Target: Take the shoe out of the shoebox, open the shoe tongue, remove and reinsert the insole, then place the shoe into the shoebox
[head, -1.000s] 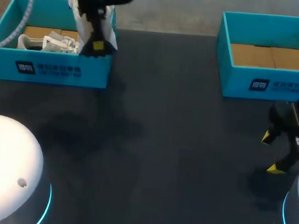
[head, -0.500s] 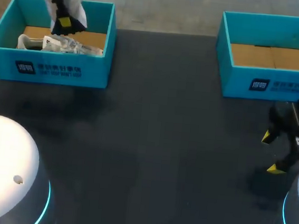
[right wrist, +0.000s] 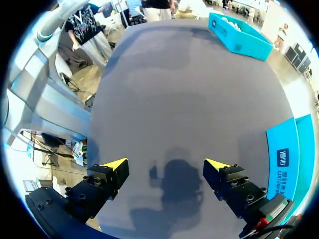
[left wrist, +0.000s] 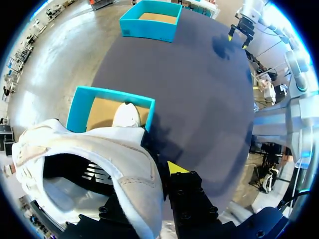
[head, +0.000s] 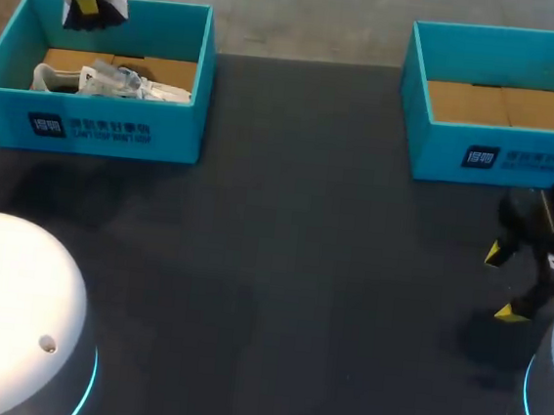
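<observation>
1. Two teal shoeboxes stand along the far side of the tabletop (head: pixel 281 267). Your work is at the left shoebox (head: pixel 98 129), where a second white shoe (head: pixel 112 82) lies on the cardboard floor.
2. One white shoe, the held shoe (left wrist: pixel 99 159), is out of that box and in the air. The head view puts it over the box's far-left part. In the left wrist view the box lies beneath and ahead of it.
3. Your left jaws are closed on the padded side wall of the held shoe's collar. One yellow fingertip (left wrist: pixel 175 168) shows outside the shoe and the other is hidden by it. Since the shoe hangs from this grip alone, I judge the hold to be firm.
4. The step in hand is taking the shoe out of the box: the lift looks done, but the shoe is not yet set down. Next, I would carry it rightward and nearer, over the bare middle of the tabletop. Set it down sole first with the opening facing up, where your right arm can reach the tongue. Keep the collar grip until the sole rests flat, or the shoe may tip onto its side.
5. The right shoebox (head: pixel 440 150) stands at the far right, showing its cardboard floor.
6. Your right jaws are spread wide and hold nothing, the yellow fingertips (right wrist: pixel 113 164) well apart. They hover over the tabletop by its right edge, nearer than the right shoebox, and must travel left to meet the shoe.
</observation>
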You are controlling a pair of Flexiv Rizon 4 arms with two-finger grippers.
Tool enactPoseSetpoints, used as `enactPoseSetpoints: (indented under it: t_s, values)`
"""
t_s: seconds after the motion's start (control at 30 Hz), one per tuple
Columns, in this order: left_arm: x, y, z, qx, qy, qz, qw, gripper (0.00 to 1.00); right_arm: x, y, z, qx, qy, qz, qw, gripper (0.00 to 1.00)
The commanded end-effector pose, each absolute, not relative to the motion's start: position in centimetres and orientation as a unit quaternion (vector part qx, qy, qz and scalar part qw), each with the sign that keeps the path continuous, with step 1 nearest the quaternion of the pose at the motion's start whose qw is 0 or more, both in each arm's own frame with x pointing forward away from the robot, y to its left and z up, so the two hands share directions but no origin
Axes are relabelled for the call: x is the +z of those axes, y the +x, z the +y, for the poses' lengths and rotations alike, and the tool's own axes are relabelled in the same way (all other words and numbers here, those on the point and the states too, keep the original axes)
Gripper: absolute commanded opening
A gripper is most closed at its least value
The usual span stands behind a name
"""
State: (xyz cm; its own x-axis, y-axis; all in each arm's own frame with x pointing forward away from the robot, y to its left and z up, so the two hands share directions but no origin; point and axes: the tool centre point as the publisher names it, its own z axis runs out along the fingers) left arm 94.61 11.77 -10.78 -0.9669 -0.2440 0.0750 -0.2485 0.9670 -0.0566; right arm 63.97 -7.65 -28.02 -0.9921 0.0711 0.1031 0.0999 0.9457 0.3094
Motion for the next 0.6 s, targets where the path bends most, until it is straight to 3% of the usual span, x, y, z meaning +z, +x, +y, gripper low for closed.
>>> enactPoseSetpoints:
  t_s: [0.03, 0.3, 0.6]
  values:
    - [-10.6, 94.9, 11.7, 0.031, 0.124, -0.991, 0.036, 0.0, -28.1, 63.9, -7.6, -0.158, -0.044, -0.986, 0.044, 1.0]
    - [-10.6, 94.9, 11.7, 0.031, 0.124, -0.991, 0.036, 0.0, -28.1, 63.9, -7.6, -0.158, -0.044, -0.986, 0.044, 1.0]
    - [-11.8, 100.3, 18.2, -0.027, -0.14, -0.986, 0.082, 0.0, -28.1, 63.9, -7.6, -0.158, -0.044, -0.986, 0.044, 1.0]
